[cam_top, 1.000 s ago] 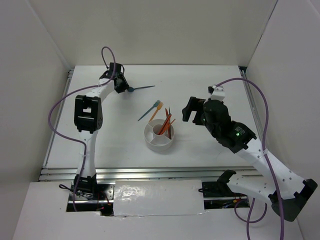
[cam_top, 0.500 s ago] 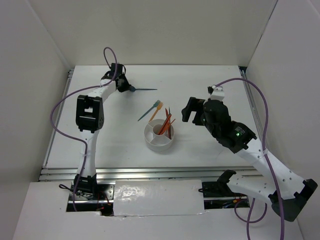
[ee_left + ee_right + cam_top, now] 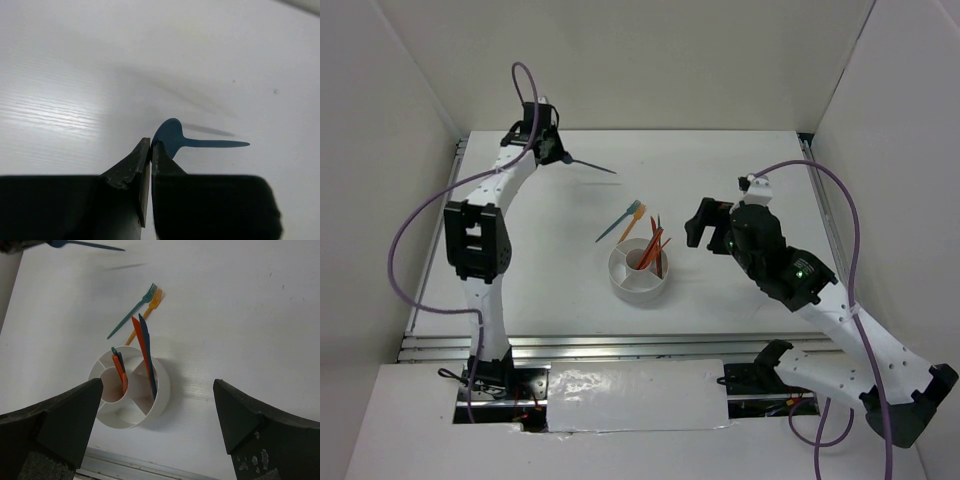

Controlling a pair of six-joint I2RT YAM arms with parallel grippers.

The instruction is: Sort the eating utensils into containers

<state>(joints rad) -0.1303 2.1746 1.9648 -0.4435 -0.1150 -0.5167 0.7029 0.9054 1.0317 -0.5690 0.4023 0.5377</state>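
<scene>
Spoon (image 3: 172, 136) — one — pinched by left fingers (image 3: 134, 166); two forks (image 3: 130, 313) lying; right fingers (image 3: 65, 420) spread.

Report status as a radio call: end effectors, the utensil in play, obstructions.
Left end effector shut on blue spoon, off the table. Right end effector open, empty, near white holder. Two forks loose on table; nothing seen blocking.

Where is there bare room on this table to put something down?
Free: the wide patch between the left arm and the holder; the far right corner beyond the right pincer; the near strip between the holder and the table edge. Crowded: just behind the holder, where two forks lie close to its rim.
</scene>
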